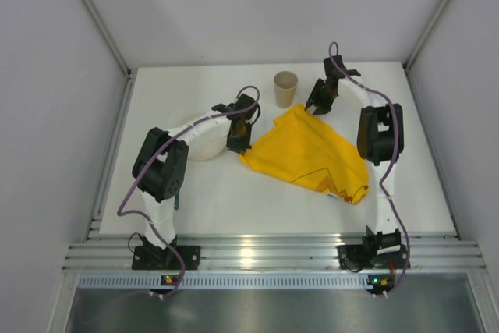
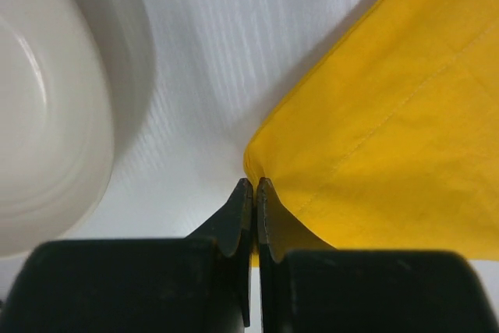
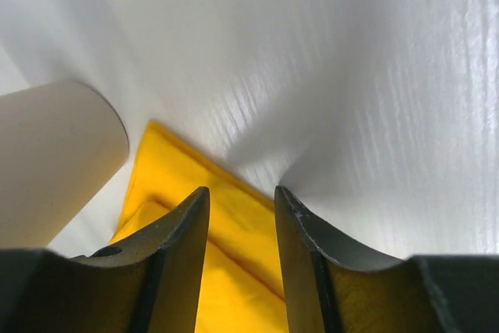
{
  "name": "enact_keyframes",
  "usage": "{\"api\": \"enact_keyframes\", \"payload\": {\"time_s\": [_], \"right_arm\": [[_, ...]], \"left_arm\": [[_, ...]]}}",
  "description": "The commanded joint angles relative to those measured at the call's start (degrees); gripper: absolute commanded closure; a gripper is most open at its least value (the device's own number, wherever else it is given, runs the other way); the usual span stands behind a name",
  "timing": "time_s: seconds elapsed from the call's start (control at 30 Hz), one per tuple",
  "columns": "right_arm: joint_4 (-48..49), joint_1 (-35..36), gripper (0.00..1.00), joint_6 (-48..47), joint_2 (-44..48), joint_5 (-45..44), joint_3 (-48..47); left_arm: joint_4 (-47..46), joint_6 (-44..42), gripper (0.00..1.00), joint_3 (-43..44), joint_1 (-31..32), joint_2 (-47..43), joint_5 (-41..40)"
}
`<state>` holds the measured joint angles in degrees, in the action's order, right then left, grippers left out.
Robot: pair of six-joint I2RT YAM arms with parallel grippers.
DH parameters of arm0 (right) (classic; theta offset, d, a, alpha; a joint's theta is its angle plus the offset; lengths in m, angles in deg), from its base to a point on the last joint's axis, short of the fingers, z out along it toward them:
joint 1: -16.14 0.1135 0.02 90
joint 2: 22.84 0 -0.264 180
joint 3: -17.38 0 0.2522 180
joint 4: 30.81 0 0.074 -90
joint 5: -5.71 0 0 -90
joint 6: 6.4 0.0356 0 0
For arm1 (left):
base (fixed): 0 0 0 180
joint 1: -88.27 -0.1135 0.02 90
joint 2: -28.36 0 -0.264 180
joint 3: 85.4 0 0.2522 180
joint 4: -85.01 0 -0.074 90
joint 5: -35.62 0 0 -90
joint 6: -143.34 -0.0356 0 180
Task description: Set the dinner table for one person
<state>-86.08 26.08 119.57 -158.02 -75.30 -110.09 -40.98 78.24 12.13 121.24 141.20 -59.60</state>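
Note:
The yellow cloth placemat (image 1: 312, 154) lies crumpled on the white dinner table (image 1: 234, 200), right of centre. My left gripper (image 1: 239, 146) is shut on the placemat's left corner (image 2: 261, 163), low on the table. My right gripper (image 1: 319, 108) is open with its jaws straddling the placemat's far corner (image 3: 242, 216). A beige paper cup (image 1: 285, 89) stands upright at the back, just left of the right gripper; it also shows in the right wrist view (image 3: 47, 161). A white bowl (image 1: 199, 139) sits left of the left gripper, also in the left wrist view (image 2: 47, 122).
Grey walls with aluminium rails (image 1: 109, 138) close in the table on the left, right and back. An aluminium rail edge (image 1: 265, 255) runs along the front, by the arm bases.

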Motion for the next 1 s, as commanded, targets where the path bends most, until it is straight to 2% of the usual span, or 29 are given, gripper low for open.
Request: {"api": "enact_keyframes", "payload": {"time_s": [0.0, 0.07, 0.2, 0.6, 0.8, 0.97], "right_arm": [[0.3, -0.7, 0.60, -0.1, -3.8, -2.8, -0.7], [1.0, -0.5, 0.63, 0.2, -4.0, -2.9, 0.2], [1.6, 0.9, 0.63, 0.3, -4.0, -3.0, 1.4], [-0.5, 5.6, 0.45, -1.5, -4.6, -4.4, -2.9], [-6.6, 6.9, 0.58, -2.6, -7.6, -7.4, -7.4], [-8.8, 8.0, 0.76, -3.4, -9.0, -9.9, -8.8]], "left_arm": [[1.3, -0.4, 1.00, -2.6, -0.1, -5.2, -1.6], [1.4, -0.2, 1.00, -3.8, -0.1, -6.1, -1.6], [1.5, 0.1, 1.00, -4.8, -0.1, -6.8, -1.6], [0.1, 0.3, 1.00, -4.7, 0.0, -4.6, 0.2], [0.3, 0.3, 1.00, -2.9, -0.1, -3.1, 0.6], [0.3, 0.4, 1.00, -3.4, -0.1, -3.2, 0.2]]}}
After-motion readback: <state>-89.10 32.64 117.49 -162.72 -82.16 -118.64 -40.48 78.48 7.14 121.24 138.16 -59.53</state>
